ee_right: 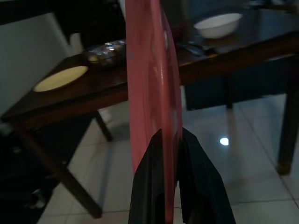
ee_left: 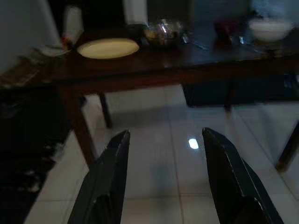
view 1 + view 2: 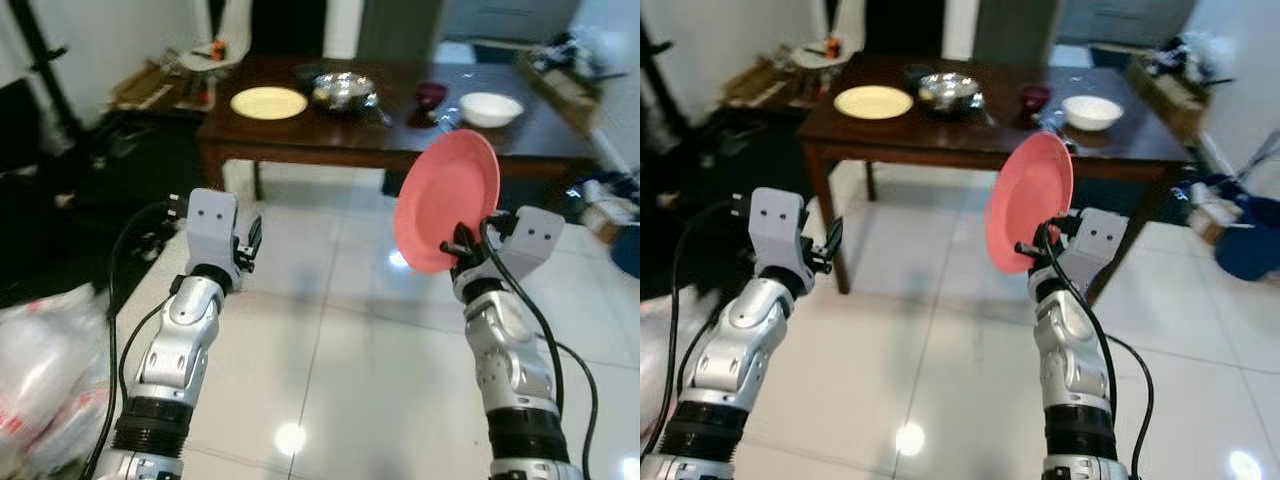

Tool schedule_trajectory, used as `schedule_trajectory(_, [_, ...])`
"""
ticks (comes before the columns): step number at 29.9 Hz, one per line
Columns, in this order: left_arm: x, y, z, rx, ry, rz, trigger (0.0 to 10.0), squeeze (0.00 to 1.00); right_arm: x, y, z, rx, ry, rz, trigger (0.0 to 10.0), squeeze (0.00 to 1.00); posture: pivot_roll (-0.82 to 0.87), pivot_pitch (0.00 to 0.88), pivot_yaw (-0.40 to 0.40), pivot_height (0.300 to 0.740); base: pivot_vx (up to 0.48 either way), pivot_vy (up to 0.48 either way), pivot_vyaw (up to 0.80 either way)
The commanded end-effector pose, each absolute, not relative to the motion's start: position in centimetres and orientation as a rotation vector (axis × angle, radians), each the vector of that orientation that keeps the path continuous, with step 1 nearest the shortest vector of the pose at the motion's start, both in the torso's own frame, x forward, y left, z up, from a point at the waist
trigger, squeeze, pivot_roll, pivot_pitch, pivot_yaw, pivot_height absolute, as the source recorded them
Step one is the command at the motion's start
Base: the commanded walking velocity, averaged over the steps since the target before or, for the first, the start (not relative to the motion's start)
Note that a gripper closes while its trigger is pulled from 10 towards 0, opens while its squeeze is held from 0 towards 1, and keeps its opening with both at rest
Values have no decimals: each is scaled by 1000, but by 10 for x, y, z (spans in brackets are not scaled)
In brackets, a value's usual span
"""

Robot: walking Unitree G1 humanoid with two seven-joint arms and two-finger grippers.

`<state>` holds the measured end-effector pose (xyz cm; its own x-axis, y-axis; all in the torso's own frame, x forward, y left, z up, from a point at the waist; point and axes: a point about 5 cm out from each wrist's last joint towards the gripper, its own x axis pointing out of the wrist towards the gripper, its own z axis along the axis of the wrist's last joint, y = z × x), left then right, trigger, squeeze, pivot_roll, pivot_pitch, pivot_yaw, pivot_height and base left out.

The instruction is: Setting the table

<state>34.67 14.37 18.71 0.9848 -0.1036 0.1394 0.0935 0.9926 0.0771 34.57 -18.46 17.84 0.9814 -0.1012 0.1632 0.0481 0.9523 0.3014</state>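
My right gripper (image 3: pixel 462 246) is shut on the lower rim of a pink plate (image 3: pixel 446 200), held upright and edge-on above the tiled floor, short of the dark wooden table (image 3: pixel 330 140). In the right wrist view the pink plate (image 1: pixel 154 79) stands clamped between the black fingers (image 1: pixel 150 186). A yellow plate (image 3: pixel 268 102), a metal bowl (image 3: pixel 343 90), a dark red cup (image 3: pixel 431 96) and a white bowl (image 3: pixel 490 109) lie on the table. My left gripper (image 2: pixel 163 154) is open with nothing in it, raised over the floor in front of the table's left end.
A cluttered low stand (image 3: pixel 165 85) sits left of the table. A white plastic bag (image 3: pixel 45 360) lies on the floor at my left. A blue object (image 3: pixel 1250 250) and more clutter (image 3: pixel 605 205) are at the right. Glossy white tiles (image 3: pixel 330 330) stretch between me and the table.
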Motion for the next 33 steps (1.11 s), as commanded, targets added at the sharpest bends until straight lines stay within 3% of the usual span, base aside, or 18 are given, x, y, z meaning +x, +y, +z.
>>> schedule_trajectory(1, [347,141,184,68,-134,-107,10000,0,344,-188,178,291,-184,-87,10000,0,-105,33,78,740,461,0,-800])
schedule_trajectory(16, [349,138,184,65,-137,-122,10000,0,341,-192,185,293,-216,-93,10000,0,-115,28,83,740,462,0,-785])
schedule_trajectory(33, [350,132,184,63,-137,-149,10000,0,333,-195,200,339,-282,-96,10000,0,-123,36,98,740,463,0,0])
